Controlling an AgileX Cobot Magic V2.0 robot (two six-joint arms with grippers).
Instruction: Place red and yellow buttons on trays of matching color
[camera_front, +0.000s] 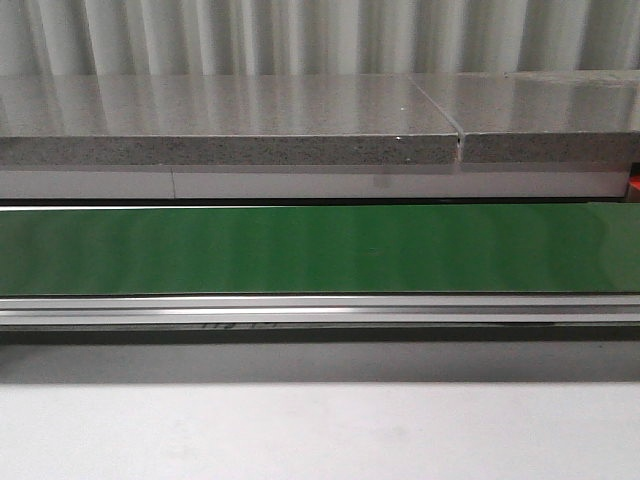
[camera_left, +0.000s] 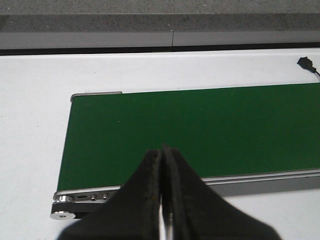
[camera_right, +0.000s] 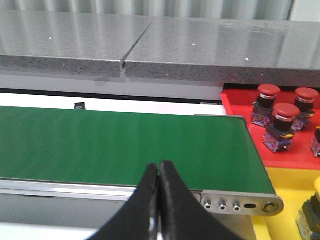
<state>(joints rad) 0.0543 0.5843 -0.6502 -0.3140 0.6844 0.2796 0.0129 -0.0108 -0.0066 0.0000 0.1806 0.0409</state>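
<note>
Both pincers, left gripper (camera_left: 161, 150) and right gripper (camera_right: 160, 165), hover pressed closed and holding nothing over the bare green conveyor belt (camera_front: 320, 248), while at least four red buttons (camera_right: 283, 114) stand on the red tray (camera_right: 240, 107) beside its end, adjoining the yellow tray (camera_right: 287, 182).

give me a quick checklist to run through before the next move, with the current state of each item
1. Green conveyor belt carries a button to pick: not ok, its surface shows none in any view.
2. Left gripper open for a grasp: not ok, black fingers pressed together, holding nothing.
3. Right gripper open for a grasp: not ok, fingers closed, holding nothing.
4. Red plastic tray has matching contents: ok, at least four red mushroom-head buttons stand in it.
5. Yellow plastic tray has matching contents: cannot tell, only an edge of one item shows at the frame border.
6. Belt moving: cannot tell.
</note>
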